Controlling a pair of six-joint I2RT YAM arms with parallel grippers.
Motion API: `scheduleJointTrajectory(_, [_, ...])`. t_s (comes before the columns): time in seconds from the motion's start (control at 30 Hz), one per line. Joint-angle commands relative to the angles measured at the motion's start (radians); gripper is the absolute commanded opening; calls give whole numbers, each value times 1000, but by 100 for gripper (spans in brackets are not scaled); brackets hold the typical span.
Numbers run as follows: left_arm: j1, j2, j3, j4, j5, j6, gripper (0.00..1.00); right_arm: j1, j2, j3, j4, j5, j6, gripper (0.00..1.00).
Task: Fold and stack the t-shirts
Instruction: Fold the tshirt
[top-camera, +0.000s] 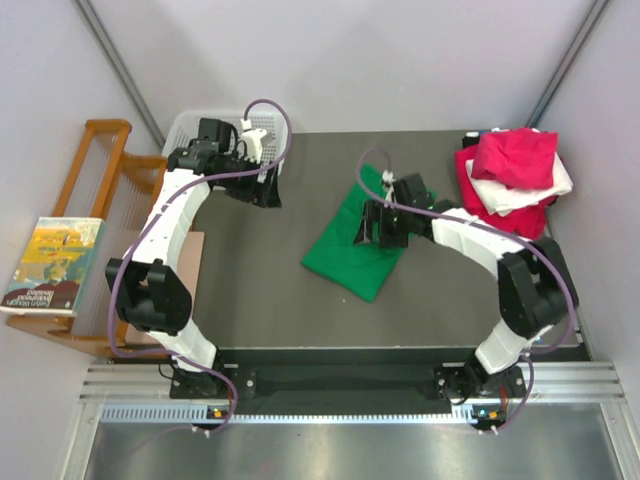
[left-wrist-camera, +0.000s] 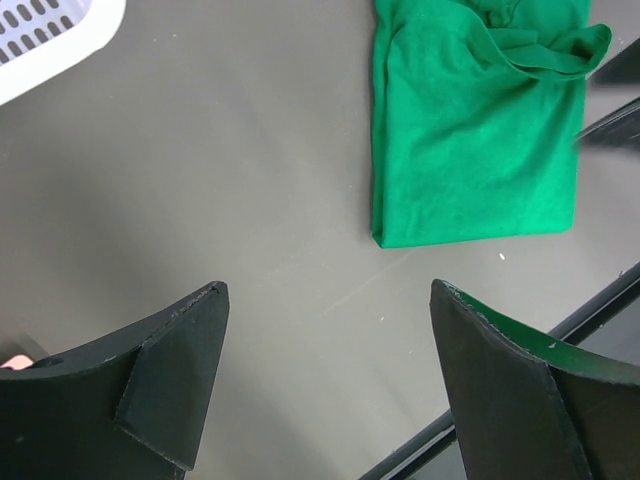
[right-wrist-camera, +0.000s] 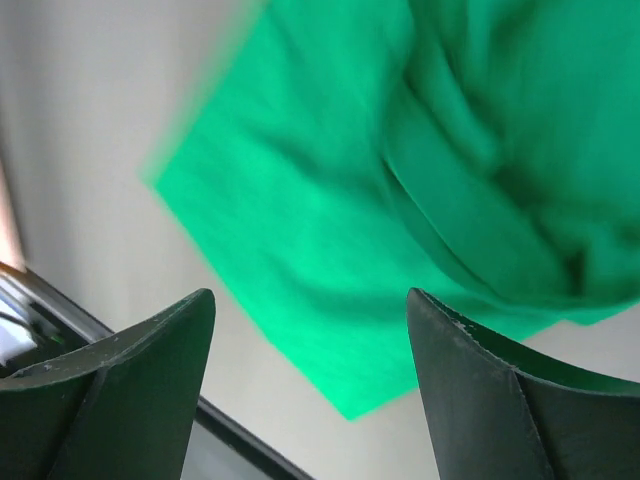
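Plainly, both claws stand wide apart and neither holds anything. The right claw (top-camera: 385, 225) hangs over the far part of the green t-shirt (top-camera: 350, 255), which lies folded and flat about midway across the desk (top-camera: 260, 290). In the right wrist view its two dark fingers (right-wrist-camera: 130, 390) frame the green cloth (right-wrist-camera: 400, 180) with an empty gap between them. The picture is blurred, but the tips do not touch the fabric.

The left claw (top-camera: 267, 190) sits near the far left corner, just beside the white mesh basket (top-camera: 190, 125). From its wrist camera only bare desk shows between the fingers (left-wrist-camera: 170, 390). The green shirt lies well apart from them, and the basket's rim (left-wrist-camera: 50, 40) shows at the upper left.

At the far right corner the other t-shirts rest in a pile: magenta-pink (top-camera: 515, 155) on top, white (top-camera: 520, 195) under it, red (top-camera: 480, 195) at the bottom.
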Motion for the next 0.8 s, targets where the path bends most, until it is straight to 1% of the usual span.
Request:
scheduleJointTrajectory(0.0, [-13, -4, 23, 3, 19, 3, 86, 11, 81, -85, 121, -83, 59, 77])
scheduleJointTrajectory(0.17, [-17, -6, 32, -11, 16, 13, 86, 5, 168, -62, 115, -45, 36, 76])
scheduleJointTrajectory(0.27, [-17, -9, 23, -11, 10, 19, 86, -12, 187, -36, 110, -30, 19, 76])
scheduleJointTrajectory(0.47, [-17, -9, 21, -16, 4, 28, 86, -73, 166, 9, 87, -50, 13, 76])
scheduleJointTrajectory(0.57, [-19, -11, 21, -16, 7, 31, 86, -82, 146, 24, 63, -64, 5, 76])
scheduleJointTrajectory(0.77, [-19, -12, 18, -16, 12, 34, 86, -111, 149, 19, 58, -30, -1, 76])
